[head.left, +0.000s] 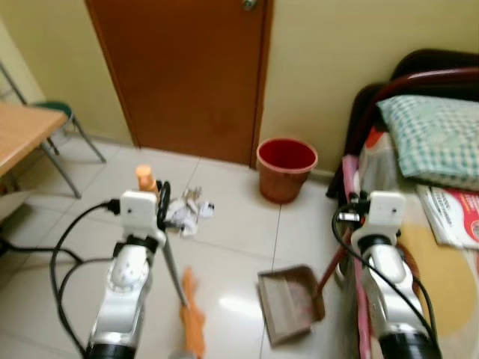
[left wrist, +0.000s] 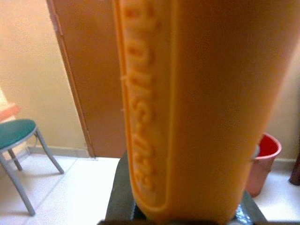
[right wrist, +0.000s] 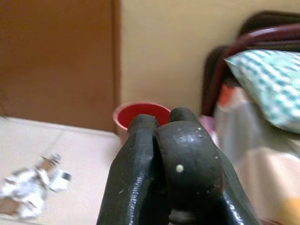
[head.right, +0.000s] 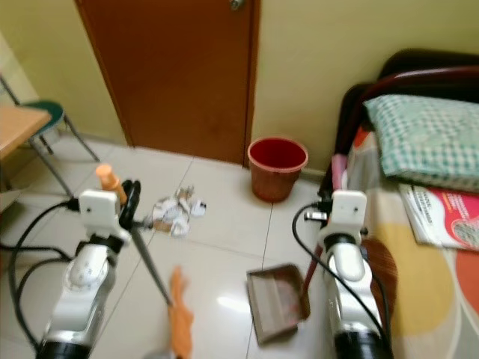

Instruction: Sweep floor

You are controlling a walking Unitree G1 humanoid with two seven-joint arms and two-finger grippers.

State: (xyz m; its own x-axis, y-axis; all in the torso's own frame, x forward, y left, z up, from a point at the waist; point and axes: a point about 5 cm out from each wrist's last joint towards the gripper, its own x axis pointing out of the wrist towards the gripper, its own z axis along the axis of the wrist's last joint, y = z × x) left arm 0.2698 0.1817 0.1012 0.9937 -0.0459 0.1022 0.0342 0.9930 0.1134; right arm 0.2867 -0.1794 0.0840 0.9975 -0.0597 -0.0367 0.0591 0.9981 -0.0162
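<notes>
Gripping the broom (head.left: 171,278), left gripper (head.left: 162,203) raised, right gripper (right wrist: 168,140) closed

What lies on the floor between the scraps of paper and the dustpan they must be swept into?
Nothing visible blocks the way. Bare tile lies between the scraps of paper near the door and the dustpan by the bed. The broom, held in the left claw, rests beside that path. The red bucket stands further back.

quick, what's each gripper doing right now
Left gripper: closed on the orange broom handle.
Right gripper: closed, seemingly on the dustpan handle.
</notes>
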